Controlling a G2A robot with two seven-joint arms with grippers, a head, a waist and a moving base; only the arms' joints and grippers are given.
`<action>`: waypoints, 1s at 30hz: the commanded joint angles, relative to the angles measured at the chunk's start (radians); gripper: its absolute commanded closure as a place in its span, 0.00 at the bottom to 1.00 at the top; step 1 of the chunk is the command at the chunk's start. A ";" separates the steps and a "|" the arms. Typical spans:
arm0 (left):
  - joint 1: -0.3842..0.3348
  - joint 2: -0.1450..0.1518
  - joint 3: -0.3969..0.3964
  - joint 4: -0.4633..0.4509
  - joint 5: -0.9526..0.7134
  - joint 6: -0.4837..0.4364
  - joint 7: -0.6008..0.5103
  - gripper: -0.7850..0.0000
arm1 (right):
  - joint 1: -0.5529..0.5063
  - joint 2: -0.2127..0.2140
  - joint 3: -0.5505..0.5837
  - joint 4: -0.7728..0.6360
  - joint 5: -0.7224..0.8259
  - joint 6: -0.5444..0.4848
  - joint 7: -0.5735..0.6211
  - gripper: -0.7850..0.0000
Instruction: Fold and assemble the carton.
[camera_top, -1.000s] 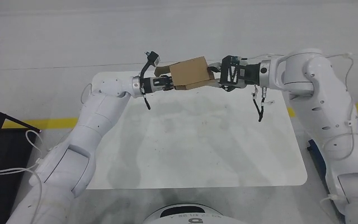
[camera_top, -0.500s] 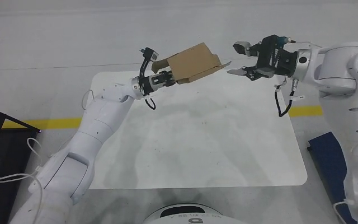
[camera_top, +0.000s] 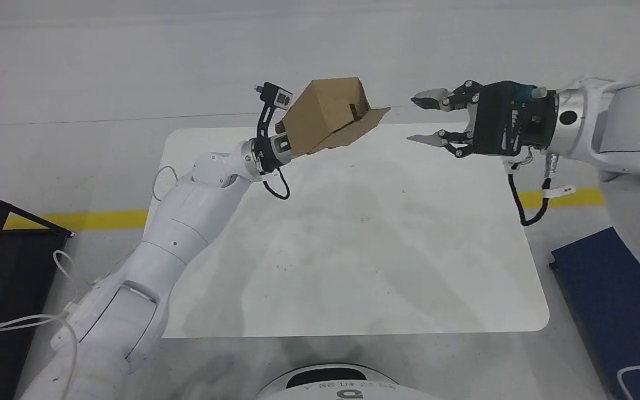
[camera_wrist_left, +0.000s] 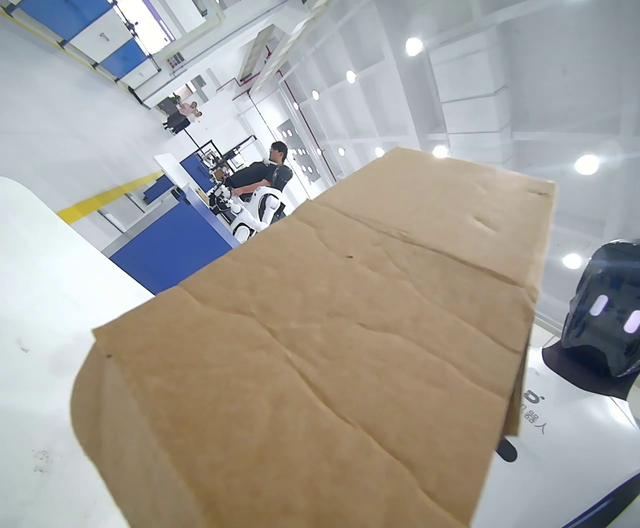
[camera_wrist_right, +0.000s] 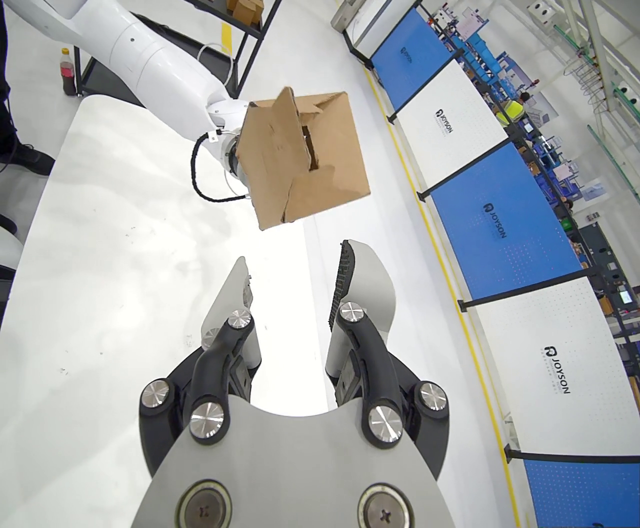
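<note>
Carton (camera_top: 325, 112) held aloft over the table's (camera_top: 400, 260) far edge, pinched by left gripper (camera_top: 284, 143), right gripper (camera_top: 416, 118) spread, well apart.

1. The carton (camera_top: 330, 112), aloft at the table's (camera_top: 400, 280) 11 o'clock, covers the spot where the left gripper (camera_top: 283, 142) clamps it, so the grip point cannot be made out.
2. In the left wrist view, one carton panel runs past the picture's edge and hides its other sides.
3. In the right wrist view, a dark gap between the flaps reveals nothing of the inside.
4. The right arm (camera_top: 600, 125) is cut off at the top view's 3 o'clock edge.
</note>
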 joint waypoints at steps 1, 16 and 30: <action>-0.006 -0.001 0.012 0.008 0.009 0.008 -0.008 1.00 | 0.000 0.009 -0.003 -0.019 -0.005 0.000 -0.014 0.57; -0.036 0.006 0.080 0.042 0.071 -0.004 0.004 1.00 | 0.065 0.031 -0.157 -0.056 -0.070 0.000 -0.050 0.55; -0.065 0.012 0.159 0.066 0.093 -0.059 0.059 1.00 | 0.194 0.028 -0.351 -0.005 -0.048 0.000 -0.058 0.62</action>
